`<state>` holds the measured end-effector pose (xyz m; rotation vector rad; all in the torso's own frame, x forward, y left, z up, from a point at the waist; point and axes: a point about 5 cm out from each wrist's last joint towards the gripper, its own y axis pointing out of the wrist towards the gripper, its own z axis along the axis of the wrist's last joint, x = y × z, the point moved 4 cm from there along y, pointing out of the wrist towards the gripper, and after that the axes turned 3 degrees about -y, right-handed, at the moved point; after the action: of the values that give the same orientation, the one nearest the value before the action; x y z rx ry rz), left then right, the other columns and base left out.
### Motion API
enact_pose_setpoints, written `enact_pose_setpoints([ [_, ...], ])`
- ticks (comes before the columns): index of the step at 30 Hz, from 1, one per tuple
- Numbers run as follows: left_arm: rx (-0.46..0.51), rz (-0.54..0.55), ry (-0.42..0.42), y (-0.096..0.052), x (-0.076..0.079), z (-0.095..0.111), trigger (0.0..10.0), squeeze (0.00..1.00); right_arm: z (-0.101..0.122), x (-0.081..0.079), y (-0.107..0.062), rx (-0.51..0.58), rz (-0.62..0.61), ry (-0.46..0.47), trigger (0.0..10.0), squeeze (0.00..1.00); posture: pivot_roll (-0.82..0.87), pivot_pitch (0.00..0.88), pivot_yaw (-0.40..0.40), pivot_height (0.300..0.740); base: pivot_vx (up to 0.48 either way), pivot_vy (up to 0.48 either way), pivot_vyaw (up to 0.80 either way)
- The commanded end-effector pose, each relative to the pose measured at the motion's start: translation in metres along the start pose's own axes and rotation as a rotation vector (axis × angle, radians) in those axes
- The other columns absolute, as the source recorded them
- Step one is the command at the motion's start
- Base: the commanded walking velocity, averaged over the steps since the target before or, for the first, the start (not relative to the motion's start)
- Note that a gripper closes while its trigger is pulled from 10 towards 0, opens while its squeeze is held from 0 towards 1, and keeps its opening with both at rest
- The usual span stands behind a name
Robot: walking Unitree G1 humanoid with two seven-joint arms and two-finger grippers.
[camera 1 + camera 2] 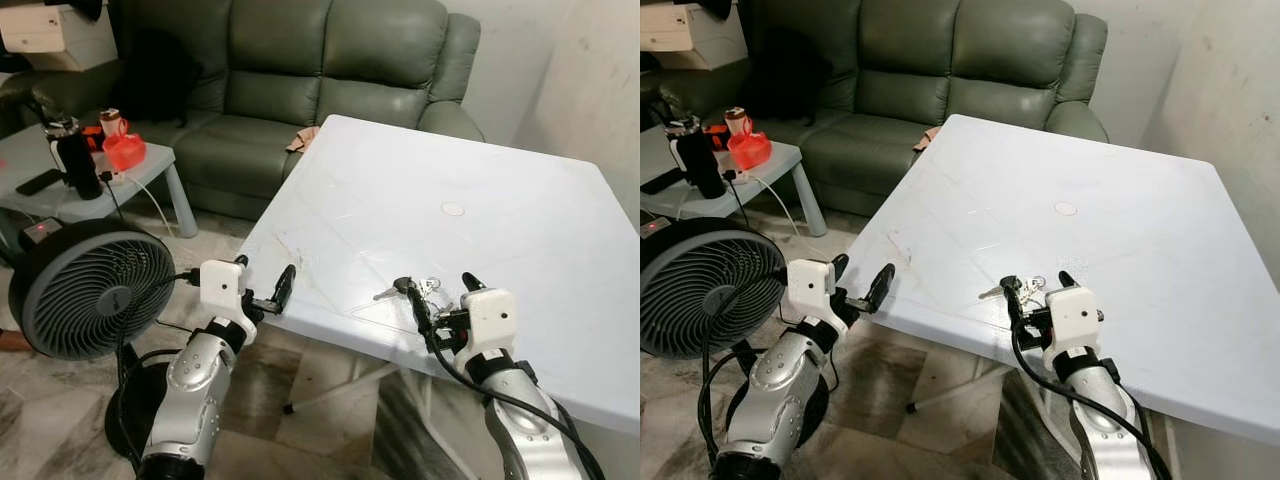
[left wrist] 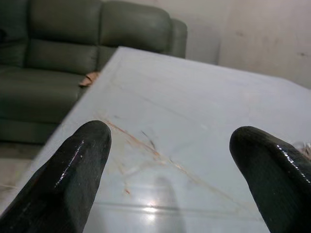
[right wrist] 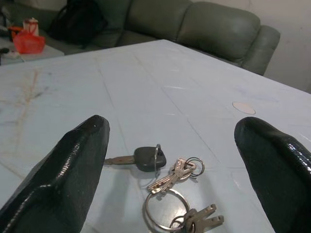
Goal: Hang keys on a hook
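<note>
A bunch of keys (image 1: 412, 290) lies flat on the white table (image 1: 470, 180) near its front edge: a black-headed key (image 3: 146, 158), several silver keys and rings (image 3: 167, 204). My right gripper (image 1: 443, 298) hovers open just in front of the bunch, its two black fingers (image 3: 73, 165) spread to either side of it without touching. My left gripper (image 1: 264, 284) stands open at the table's front left corner, with bare tabletop between its fingers (image 2: 73, 170). I see no hook.
A green sofa (image 1: 300, 80) stands behind the table. To the left are a black floor fan (image 1: 90, 290) with its cable and a low side table (image 1: 40, 170) with a red bag (image 1: 124, 152) and a black bottle. A wall rises on the right.
</note>
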<state>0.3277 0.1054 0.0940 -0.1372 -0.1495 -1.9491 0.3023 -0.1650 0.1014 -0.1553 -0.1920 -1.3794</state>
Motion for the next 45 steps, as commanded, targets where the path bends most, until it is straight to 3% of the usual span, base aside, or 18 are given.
enact_pose_setpoints([
  [1,0.029,-0.03,0.03,0.001,0.008,0.008,10.0,0.0,-0.001,-0.002,0.006,-0.029,-0.004,-0.007,10.0,0.0,0.02,0.0,-0.062,0.74,0.0,0.0,0.0],
  [14,0.023,-0.141,0.094,-0.01,0.041,0.002,10.0,0.0,0.001,-0.019,0.019,-0.102,0.008,-0.015,10.0,0.0,0.05,0.035,-0.096,0.74,0.0,0.0,0.0],
  [24,-0.006,-0.244,0.102,-0.027,0.071,-0.007,10.0,0.0,-0.001,-0.013,0.018,-0.14,-0.073,-0.018,10.0,0.0,0.05,0.079,-0.104,0.74,0.0,0.0,0.0],
  [25,-0.009,-0.248,0.099,-0.028,0.072,-0.008,10.0,0.0,-0.004,-0.012,0.017,-0.156,-0.087,-0.008,6.2,0.0,0.05,0.079,-0.104,0.74,0.0,0.0,0.0],
  [26,-0.008,-0.249,0.099,-0.028,0.073,-0.007,10.0,0.0,-0.005,-0.012,0.017,-0.161,-0.09,-0.005,6.2,0.0,0.05,0.079,-0.104,0.74,0.0,0.0,0.0],
  [27,-0.009,-0.25,0.1,-0.028,0.073,-0.007,10.0,0.0,-0.006,-0.012,0.016,-0.167,-0.096,-0.013,3.9,0.0,0.05,0.083,-0.1,0.74,0.0,0.0,0.0],
  [29,-0.01,-0.251,0.102,-0.027,0.073,-0.007,10.0,0.0,-0.007,-0.011,0.015,-0.171,-0.103,-0.025,3.9,0.0,0.04,0.084,-0.098,0.74,0.0,0.0,0.0],
  [30,-0.011,-0.253,0.103,-0.027,0.073,-0.006,10.0,0.0,-0.009,-0.012,0.014,-0.182,-0.109,-0.015,1.2,0.0,0.04,0.086,-0.097,0.74,0.0,0.0,0.0],
  [32,-0.011,-0.253,0.105,-0.027,0.073,-0.006,10.0,0.0,-0.009,-0.012,0.013,-0.183,-0.112,-0.014,1.2,0.0,0.04,0.086,-0.097,0.74,0.0,0.0,0.0],
  [33,-0.01,-0.256,0.104,-0.027,0.073,-0.005,10.0,0.0,-0.009,-0.013,0.013,-0.185,-0.113,-0.01,2.2,0.0,0.04,0.086,-0.097,0.74,0.0,0.0,0.0],
  [34,-0.009,-0.257,0.104,-0.026,0.074,-0.005,10.0,0.0,-0.01,-0.013,0.013,-0.192,-0.115,0.001,6.9,0.0,0.04,0.086,-0.096,0.74,0.0,0.0,0.0],
  [35,-0.009,-0.259,0.104,-0.026,0.074,-0.004,10.0,0.0,-0.011,-0.014,0.013,-0.201,-0.121,0.013,10.0,0.0,0.04,0.086,-0.096,0.74,0.0,0.0,0.0],
  [38,-0.008,-0.262,0.107,-0.025,0.075,-0.004,10.0,0.0,-0.014,-0.014,0.014,-0.215,-0.147,0.036,10.0,0.0,0.04,0.086,-0.095,0.74,0.0,0.0,0.0],
  [41,-0.007,-0.265,0.112,-0.025,0.076,-0.003,10.0,0.0,-0.017,-0.013,0.017,-0.231,-0.2,0.118,8.3,0.0,0.04,0.086,-0.095,0.74,0.0,0.0,0.0],
  [42,-0.006,-0.266,0.111,-0.025,0.076,-0.003,10.0,0.0,-0.017,-0.013,0.017,-0.23,-0.207,0.12,5.3,0.0,0.04,0.086,-0.095,0.74,0.0,0.0,0.0],
  [43,-0.006,-0.266,0.111,-0.025,0.076,-0.002,10.0,0.0,-0.017,-0.013,0.018,-0.23,-0.212,0.12,5.3,0.0,0.04,0.086,-0.095,0.74,0.0,0.0,0.0],
  [44,-0.007,-0.265,0.109,-0.024,0.077,-0.003,10.0,0.0,-0.017,-0.013,0.018,-0.233,-0.228,0.118,2.9,0.0,0.04,0.08,-0.094,0.74,0.0,0.0,0.0],
  [45,-0.007,-0.265,0.109,-0.024,0.077,-0.003,10.0,0.0,-0.017,-0.013,0.018,-0.233,-0.228,0.118,2.9,0.0,0.04,0.08,-0.094,0.74,0.0,0.0,0.0],
])
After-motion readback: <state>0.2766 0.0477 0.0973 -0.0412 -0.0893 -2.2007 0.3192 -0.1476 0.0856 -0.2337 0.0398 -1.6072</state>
